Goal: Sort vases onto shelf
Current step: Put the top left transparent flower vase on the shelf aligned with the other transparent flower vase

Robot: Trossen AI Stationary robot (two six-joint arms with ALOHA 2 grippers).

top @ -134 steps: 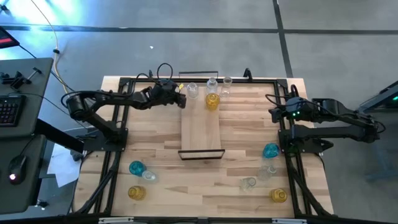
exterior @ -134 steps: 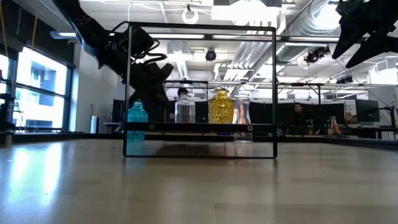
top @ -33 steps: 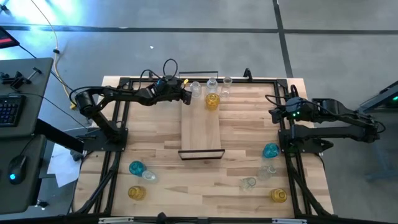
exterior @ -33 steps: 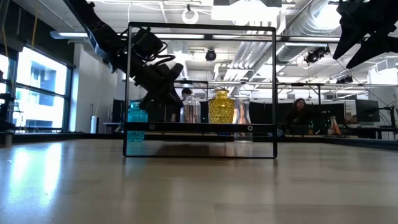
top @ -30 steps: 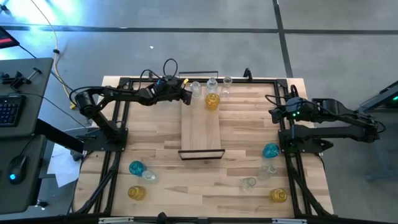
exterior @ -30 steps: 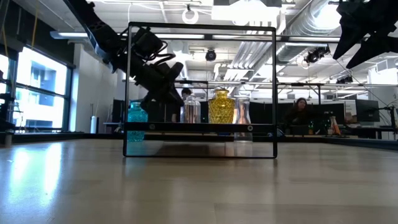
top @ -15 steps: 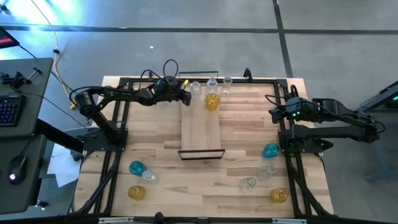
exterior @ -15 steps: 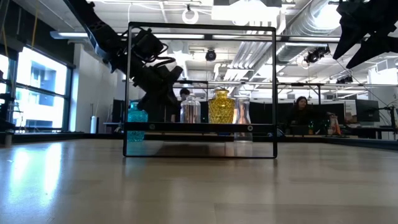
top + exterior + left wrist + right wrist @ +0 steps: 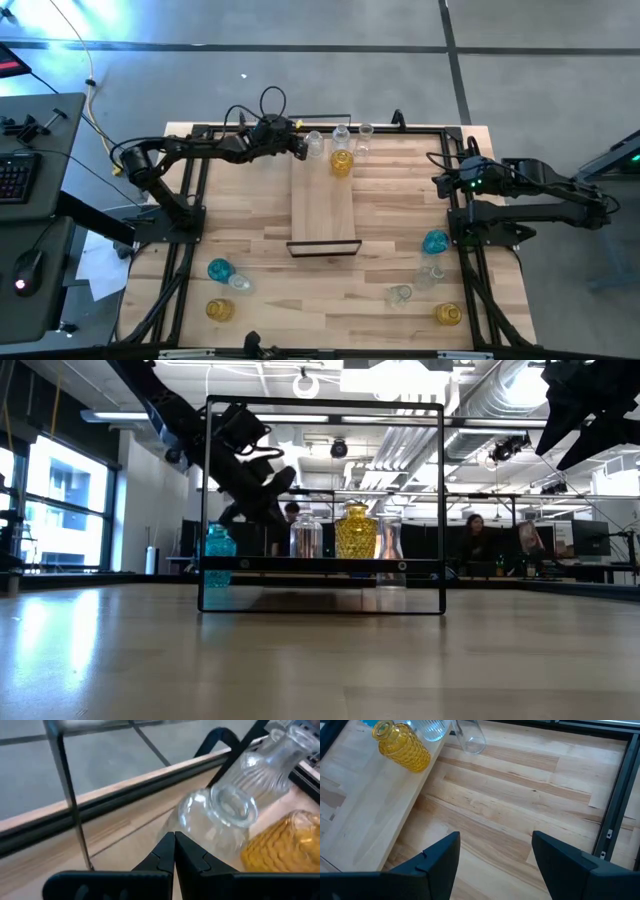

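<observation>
My left claw [image 9: 300, 149] sits pinched together at the far end of the shelf [image 9: 323, 215], hemmed in by a clear vase [image 9: 315, 146], the yellow vase [image 9: 341, 162] and the shelf's black frame [image 9: 323, 404]. The board's near stretch lies bare and open to pass over.

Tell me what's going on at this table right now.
Two robot arms are sorting glass vases onto a shelf. The left gripper is shut with nothing in it, beside a clear vase at the shelf's far end, next to a yellow vase. The right gripper waits open at the table's right side. More vases stand near the table's front corners, such as a teal one.
</observation>
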